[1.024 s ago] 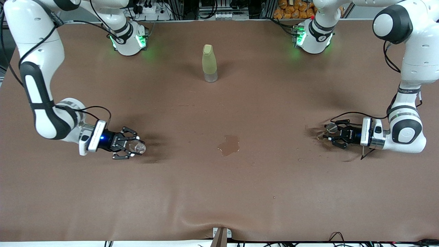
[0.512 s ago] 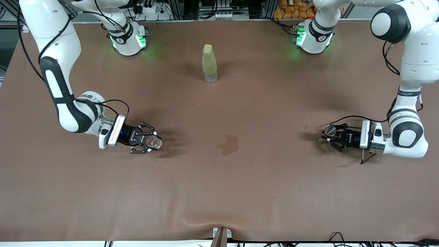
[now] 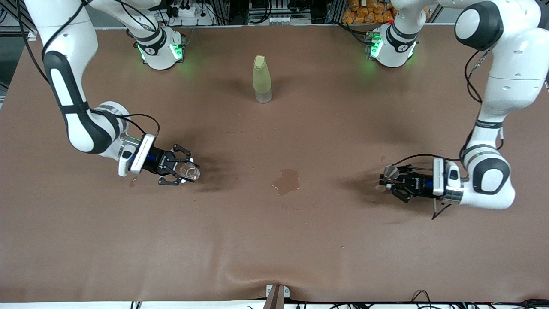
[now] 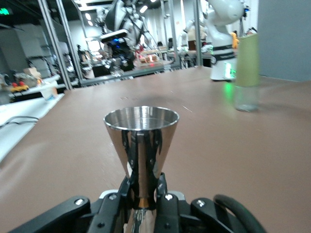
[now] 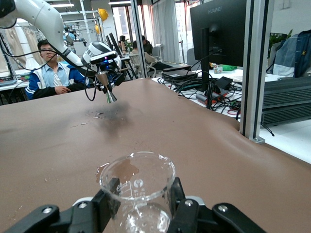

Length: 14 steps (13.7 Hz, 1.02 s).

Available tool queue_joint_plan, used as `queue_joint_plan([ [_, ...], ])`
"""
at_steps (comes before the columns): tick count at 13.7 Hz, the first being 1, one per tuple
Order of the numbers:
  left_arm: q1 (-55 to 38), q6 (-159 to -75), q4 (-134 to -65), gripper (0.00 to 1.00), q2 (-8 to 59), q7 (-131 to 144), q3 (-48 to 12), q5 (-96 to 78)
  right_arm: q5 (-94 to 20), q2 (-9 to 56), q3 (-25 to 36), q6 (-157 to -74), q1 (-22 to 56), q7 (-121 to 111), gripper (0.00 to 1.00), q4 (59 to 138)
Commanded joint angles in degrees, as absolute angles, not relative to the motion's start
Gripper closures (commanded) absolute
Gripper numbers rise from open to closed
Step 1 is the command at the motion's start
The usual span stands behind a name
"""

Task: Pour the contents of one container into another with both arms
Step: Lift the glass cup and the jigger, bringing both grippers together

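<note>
The brown cloth-covered table [image 3: 274, 240] lay broad and mostly bare, with wide open surface between the two arms and along the edge nearest the front camera, where the cloth puckered slightly at mid-edge.

The right gripper [image 3: 182, 171] hung well above the table toward the right arm's end, its fingers clamped on the small clear stemless cup [image 3: 189, 171]. In the right wrist view the cup [image 5: 138, 182] sat upright between the black fingers [image 5: 111, 199], mouth open upward.

The left gripper [image 3: 391, 180] hung well above the table toward the left arm's end, its fingers closed on the thin stem of the small silvery metal cone-shaped goblet [image 3: 390, 172]. The left wrist view showed the goblet [image 4: 141, 141] upright, gripped at its narrow base, with its rim level. The two grippers were well apart, each pointing toward the middle of the table.

Between them a small dark wet patch [image 3: 286, 181] marked the cloth, and a smaller wet spot [image 3: 133, 182] lay just beside the right gripper. A tall yellow-green bottle with a clear base [image 3: 261, 79] stood upright midway between the two arm bases, farther from the front camera than the patch and well away from both grippers.
</note>
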State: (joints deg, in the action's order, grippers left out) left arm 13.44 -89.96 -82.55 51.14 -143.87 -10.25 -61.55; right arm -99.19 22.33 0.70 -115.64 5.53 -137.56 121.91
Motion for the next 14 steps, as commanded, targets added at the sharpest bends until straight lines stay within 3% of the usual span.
queue_joint_plan([
  [1,10.47,-93.93,-83.06,1.0,50.54,-143.79,-9.93,-67.3,-100.81,18.72,0.88,-116.11,5.1,-137.72,1.0,126.38],
  [7,4.06,-101.94,-83.58,1.0,50.45,-141.61,-10.02,-76.36,-100.72,12.75,1.06,-116.72,4.22,-137.55,1.0,131.13],
  [10,-2.52,-106.15,-83.23,1.0,52.03,-139.4,-9.93,-80.31,-100.9,6.27,0.44,-128.19,9.28,-135.71,1.0,131.13],
  [14,-13.25,-115.21,-83.14,1.0,52.03,-139.31,-9.93,-93.04,-109.56,4.57,0.44,-135.87,18.96,-131.92,1.0,130.78],
])
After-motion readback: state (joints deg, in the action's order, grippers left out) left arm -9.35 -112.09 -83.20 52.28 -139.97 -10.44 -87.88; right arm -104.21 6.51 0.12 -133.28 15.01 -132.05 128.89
